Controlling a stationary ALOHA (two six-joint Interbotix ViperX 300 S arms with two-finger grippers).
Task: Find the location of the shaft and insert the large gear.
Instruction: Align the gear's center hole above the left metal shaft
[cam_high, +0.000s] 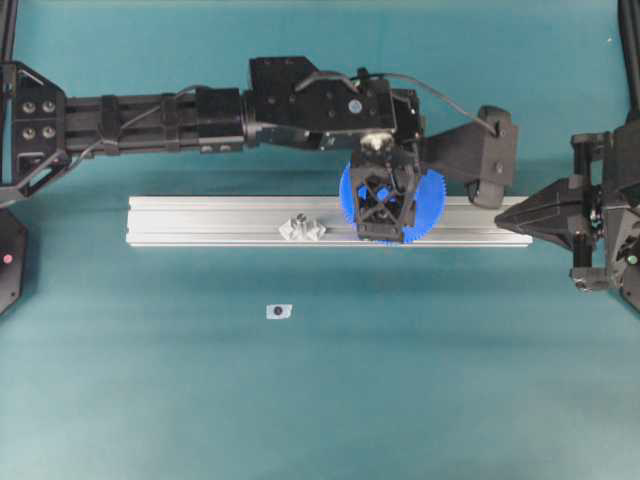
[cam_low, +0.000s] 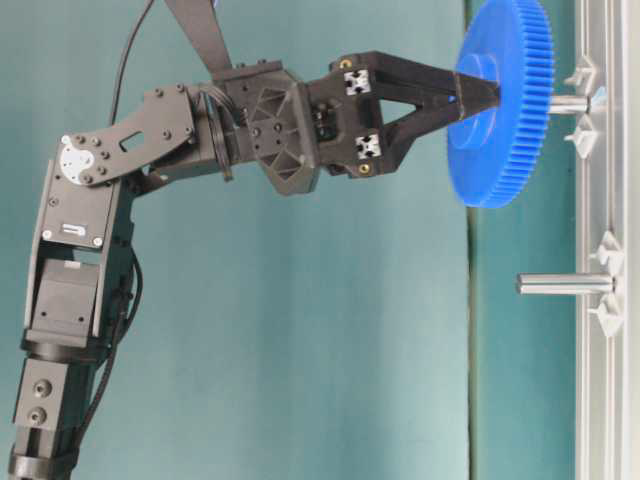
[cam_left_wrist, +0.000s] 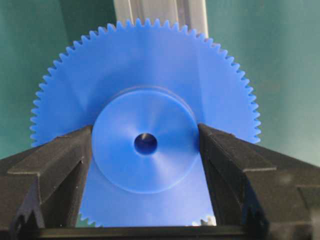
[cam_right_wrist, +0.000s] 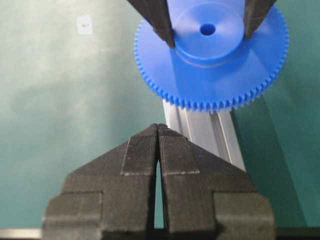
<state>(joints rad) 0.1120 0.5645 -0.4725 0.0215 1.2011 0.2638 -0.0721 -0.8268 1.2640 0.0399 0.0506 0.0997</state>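
So the left gripper (cam_low: 470, 95) had the large gear (cam_low: 505, 100) pinched by its hub, hanging right over the shaft (cam_low: 568, 103) on the rail (cam_high: 220, 220). Looked lined up but not seated yet, so pushing it down was still left. Off to its side the right gripper (cam_right_wrist: 158, 132) sat clamped shut on nothing. Plain teal tabletop (cam_high: 400, 400) underneath.

The large gear (cam_high: 392, 200) is a bright blue toothed disc with a raised round hub and a small centre hole. It is held by its hub, its flat face towards the rail, wider than the rail and near the rail's right half. The shaft (cam_low: 566, 103), a small pale peg, stands just beyond the gear's far face, in line with the hub.
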